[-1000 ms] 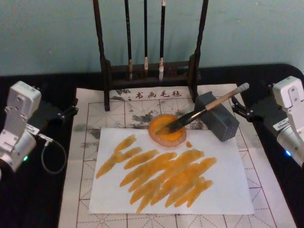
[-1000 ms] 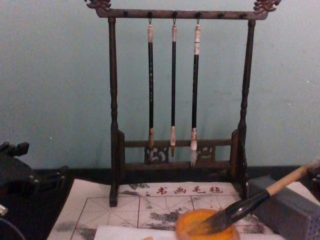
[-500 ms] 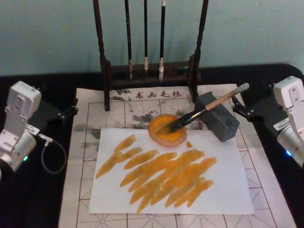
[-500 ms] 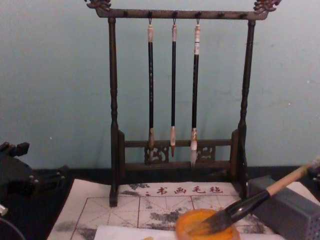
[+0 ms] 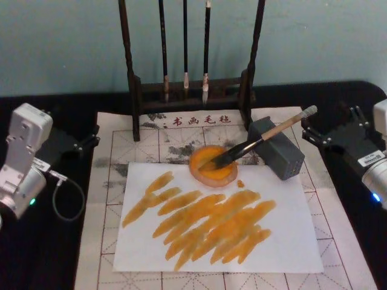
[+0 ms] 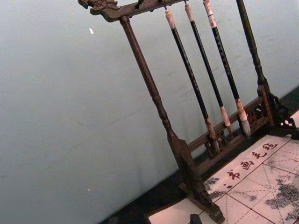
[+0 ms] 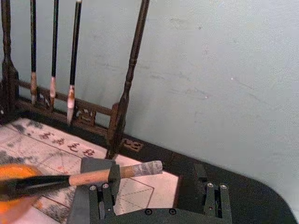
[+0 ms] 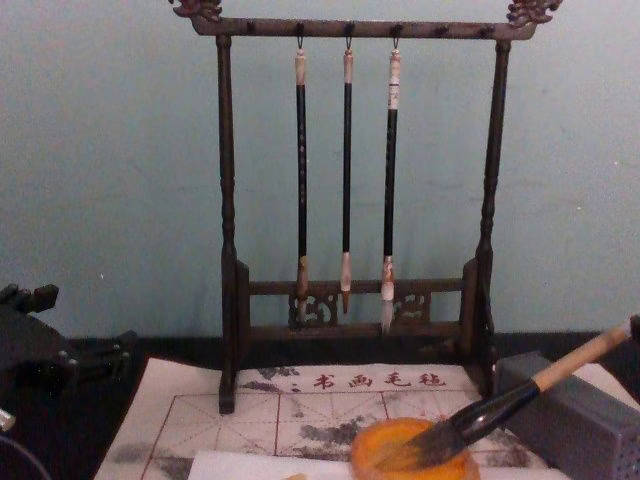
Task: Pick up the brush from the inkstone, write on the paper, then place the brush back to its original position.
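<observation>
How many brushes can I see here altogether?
4. Three thin black-handled brushes hang on the wooden rack; one thick tan-handled brush lies with its tuft in the orange inkstone, handle propped on the grey box.

Right wrist view: right gripper (image 7: 157, 187) fingers (image 7: 102, 201) spread, bases cut by picture edge. Just beyond fingers, brush (image 7: 88, 177) tuft blurs out at frame edge. Inkstone (image 7: 10, 171) half cut there too.

Chest view: brush end cap clipped at right edge. Inkstone near rim, grey box (image 8: 575, 425) lower part, most of paper (image 8: 250, 468) lost below frame.

Head view: left gripper (image 5: 94, 136) dark on dark bench (image 5: 48, 254), outline hard to read. Rack (image 5: 133, 90) top, hanging brushes (image 5: 185, 48) upper ends cut off. Right arm (image 5: 378, 175) clipped behind fingers at right edge.
</observation>
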